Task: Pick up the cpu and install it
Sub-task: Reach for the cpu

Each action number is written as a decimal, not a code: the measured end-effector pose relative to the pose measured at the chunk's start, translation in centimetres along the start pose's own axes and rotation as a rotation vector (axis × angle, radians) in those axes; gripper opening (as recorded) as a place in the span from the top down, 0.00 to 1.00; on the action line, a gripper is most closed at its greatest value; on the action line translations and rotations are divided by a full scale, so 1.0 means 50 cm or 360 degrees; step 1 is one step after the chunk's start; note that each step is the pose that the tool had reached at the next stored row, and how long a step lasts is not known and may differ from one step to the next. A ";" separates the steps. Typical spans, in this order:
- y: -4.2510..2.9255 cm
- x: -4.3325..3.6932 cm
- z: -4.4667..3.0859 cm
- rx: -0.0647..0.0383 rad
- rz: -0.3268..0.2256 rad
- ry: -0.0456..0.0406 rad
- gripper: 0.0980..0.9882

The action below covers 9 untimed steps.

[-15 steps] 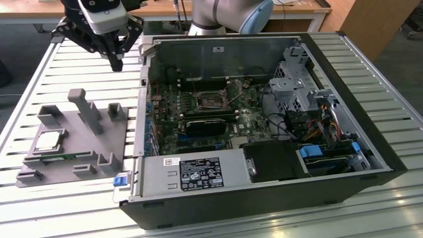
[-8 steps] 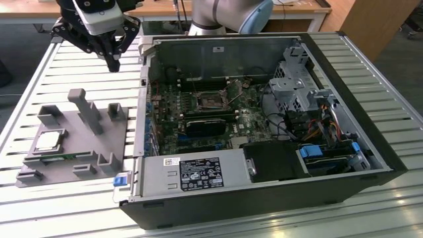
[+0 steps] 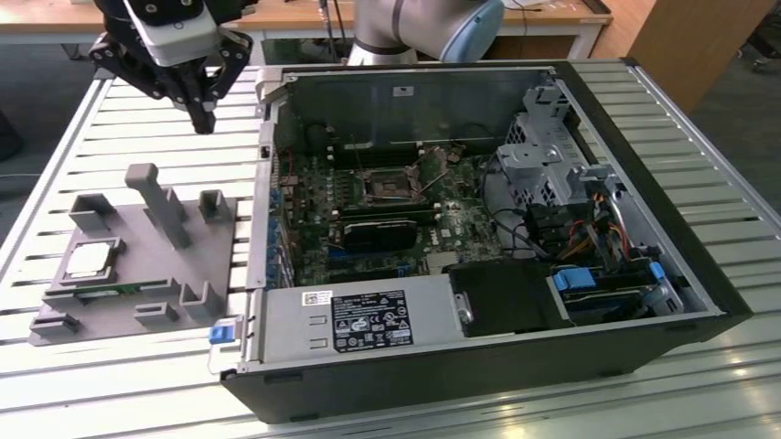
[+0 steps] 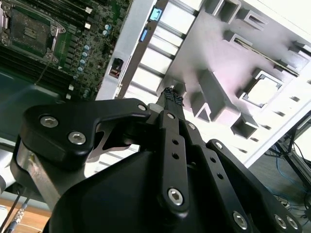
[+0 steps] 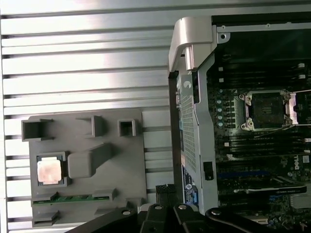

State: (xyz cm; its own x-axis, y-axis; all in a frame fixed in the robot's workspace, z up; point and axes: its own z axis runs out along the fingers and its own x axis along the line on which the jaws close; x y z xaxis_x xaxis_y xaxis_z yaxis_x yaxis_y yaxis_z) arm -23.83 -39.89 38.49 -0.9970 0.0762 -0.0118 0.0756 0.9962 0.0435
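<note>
The cpu (image 3: 91, 261) lies flat, silver top up, in a square pocket of a grey holder (image 3: 132, 245) at about nine o'clock in the exterior view; a thin green memory stick (image 3: 112, 291) lies in a slot just beside it, toward seven o'clock; nothing touches either one; both wrist views show the cpu (image 5: 50, 171) (image 4: 262, 92) seated in its pocket, and in the first wrist view the stick (image 5: 73, 198) runs along the holder (image 5: 121, 165) close by the chip. The holder rests on a slatted metal counter (image 3: 146, 137), just beside an open computer case (image 3: 488, 370) that lies on its side across the middle of the exterior view; inside it the motherboard (image 3: 366, 219) faces up, with the socket (image 3: 390, 187) near the centre of the picture; the first wrist view shows the socket (image 5: 267, 110) within its metal frame. The arm (image 3: 415, 27) enters at twelve o'clock; the jaws hang at eleven o'clock in the exterior view, tips pointing down over bare counter, apart from the holder and near the case's corner; they are pressed together with nothing between them; from the jaws the cpu lies toward seven o'clock, well apart.
</note>
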 end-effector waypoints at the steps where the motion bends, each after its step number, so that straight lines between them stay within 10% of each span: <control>1: 0.000 0.001 0.000 0.0000 0.0000 0.0001 0.99; 9: -0.001 0.012 0.002 0.0000 0.0000 0.0006 0.99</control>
State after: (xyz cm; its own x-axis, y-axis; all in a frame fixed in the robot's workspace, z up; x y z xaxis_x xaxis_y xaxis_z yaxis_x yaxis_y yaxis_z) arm -24.42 -39.89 38.39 -0.9971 0.0763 -0.0081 0.0759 0.9962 0.0432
